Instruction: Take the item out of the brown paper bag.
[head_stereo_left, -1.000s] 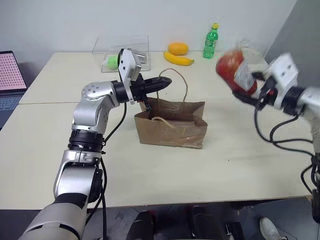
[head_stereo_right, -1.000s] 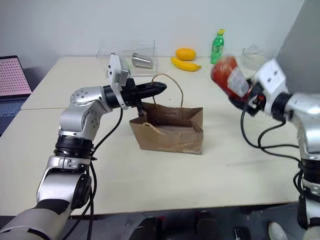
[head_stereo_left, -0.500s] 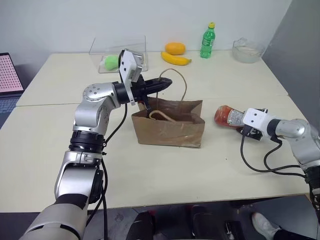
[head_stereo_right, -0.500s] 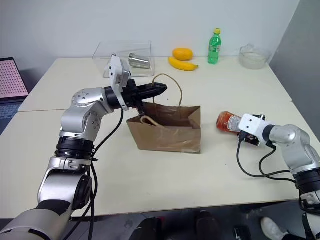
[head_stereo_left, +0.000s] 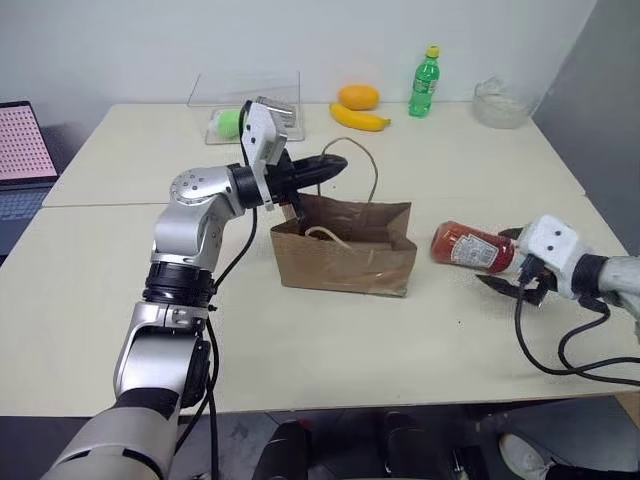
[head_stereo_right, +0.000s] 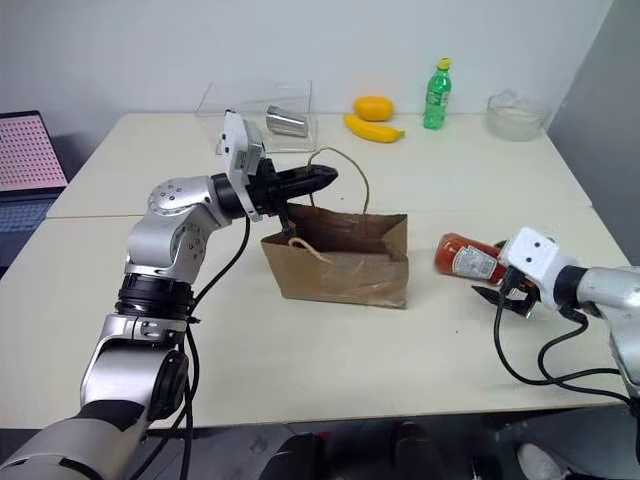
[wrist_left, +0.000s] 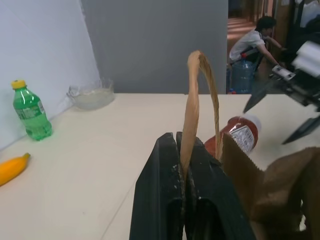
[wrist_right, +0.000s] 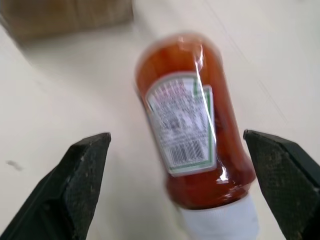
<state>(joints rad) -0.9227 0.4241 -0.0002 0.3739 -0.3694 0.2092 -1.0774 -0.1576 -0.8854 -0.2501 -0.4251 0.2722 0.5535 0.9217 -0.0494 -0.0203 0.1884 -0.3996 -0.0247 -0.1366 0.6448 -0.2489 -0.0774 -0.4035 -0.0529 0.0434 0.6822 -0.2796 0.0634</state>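
The brown paper bag (head_stereo_left: 345, 255) stands open at the middle of the table. My left gripper (head_stereo_left: 335, 163) is shut on one of its loop handles (wrist_left: 200, 100) and holds that handle up above the bag's mouth. The item (head_stereo_left: 470, 246), a red bottle with a pale label and a white cap, lies on its side on the table to the right of the bag. My right gripper (head_stereo_left: 500, 258) is open just behind the cap end. Its fingers (wrist_right: 80, 175) stand wide on either side of the bottle (wrist_right: 192, 135) without touching it.
Along the far side of the table (head_stereo_left: 300, 340) stand a green bottle (head_stereo_left: 424, 82), a banana (head_stereo_left: 358, 118), an orange fruit (head_stereo_left: 358, 96), a glass bowl (head_stereo_left: 498, 104) and a clear box (head_stereo_left: 245, 100). A laptop (head_stereo_left: 20, 150) sits at far left. A person (wrist_left: 255, 42) crouches in the background.
My right gripper brought the red bottle down from the air onto the table, opened, and drew back from it. The left gripper kept its hold on the handle.
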